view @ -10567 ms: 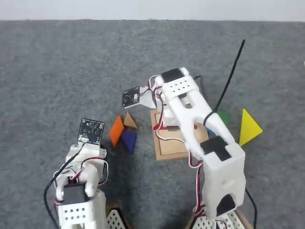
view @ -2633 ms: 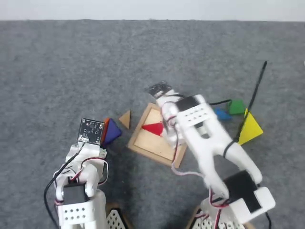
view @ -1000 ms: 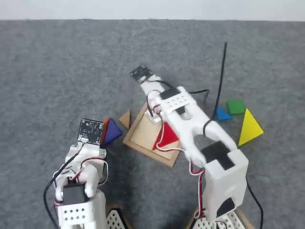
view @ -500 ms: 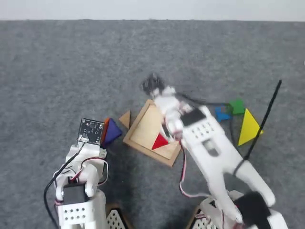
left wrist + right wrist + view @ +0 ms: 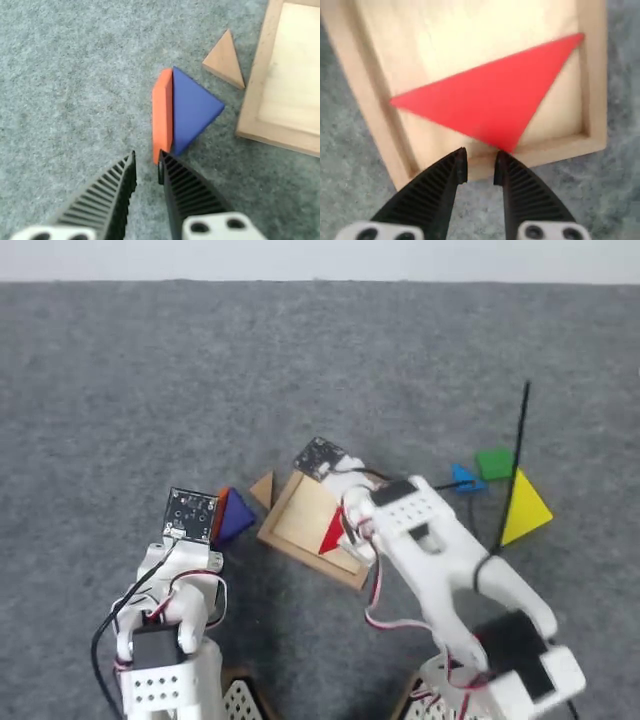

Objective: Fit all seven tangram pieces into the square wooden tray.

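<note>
On the grey tabletop (image 5: 150,370), the square wooden tray (image 5: 292,508) had been skewed round by the right arm. The red triangle (image 5: 485,105), across the rim a second earlier, now lay askew in the tray: no piece seated yet, six still outside. The right pincer (image 5: 480,157) was down, narrowly apart, empty, at its corner. The left pincer (image 5: 146,162), likewise slightly apart, sat just beside the orange piece (image 5: 162,115).

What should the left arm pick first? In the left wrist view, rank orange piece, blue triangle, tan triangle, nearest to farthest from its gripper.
1. orange piece, at the tips of the left gripper.
2. blue triangle, against the orange piece.
3. tan triangle, beside the tray.
</note>
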You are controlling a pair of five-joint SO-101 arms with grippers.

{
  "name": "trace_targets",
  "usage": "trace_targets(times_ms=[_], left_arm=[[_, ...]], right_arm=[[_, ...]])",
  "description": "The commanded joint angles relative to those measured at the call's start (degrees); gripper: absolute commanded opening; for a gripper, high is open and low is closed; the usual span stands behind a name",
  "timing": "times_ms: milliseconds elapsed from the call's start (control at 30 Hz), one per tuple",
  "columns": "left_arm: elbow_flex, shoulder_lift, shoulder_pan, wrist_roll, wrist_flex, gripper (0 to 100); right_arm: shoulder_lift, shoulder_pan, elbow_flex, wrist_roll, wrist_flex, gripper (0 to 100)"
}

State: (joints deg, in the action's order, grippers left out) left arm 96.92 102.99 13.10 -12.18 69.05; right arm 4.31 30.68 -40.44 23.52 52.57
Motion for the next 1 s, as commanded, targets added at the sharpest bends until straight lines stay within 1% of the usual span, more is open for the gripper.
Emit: trace_targets(times_ms=[0,133,267,433,633,833,900,967], left_arm=[[-0.40,0.00,0.26,-0.26,0.62,7],[-0.40,0.00,0.26,-0.26,0.62,7],[-0.40,0.00,0.26,-0.26,0.62,7],[-0.40,0.00,0.26,-0.26,0.62,7],[-0.40,0.00,0.26,-0.26,0.62,7],[-0.40,0.00,0.26,-0.26,0.62,7],[-0.40,0.00,0.26,-0.26,0.62,7],[-0.40,0.00,0.26,-0.26,0.62,7]], right_arm=[[-7.69,-0.04,8.35,0.88,-0.84,11.9],[-13.67,0.31,15.65,0.88,-0.84,11.9],[-16.13,4.00,20.48,0.88,-0.75,11.9],[-16.92,9.89,22.59,0.53,-0.75,11.9],[-16.92,12.62,24.53,0.44,-1.01,11.9],[-16.40,17.01,25.67,0.44,-1.19,12.0],[-16.40,17.36,26.11,0.44,-0.48,11.9],[-16.40,15.96,26.20,0.44,2.33,11.6]])
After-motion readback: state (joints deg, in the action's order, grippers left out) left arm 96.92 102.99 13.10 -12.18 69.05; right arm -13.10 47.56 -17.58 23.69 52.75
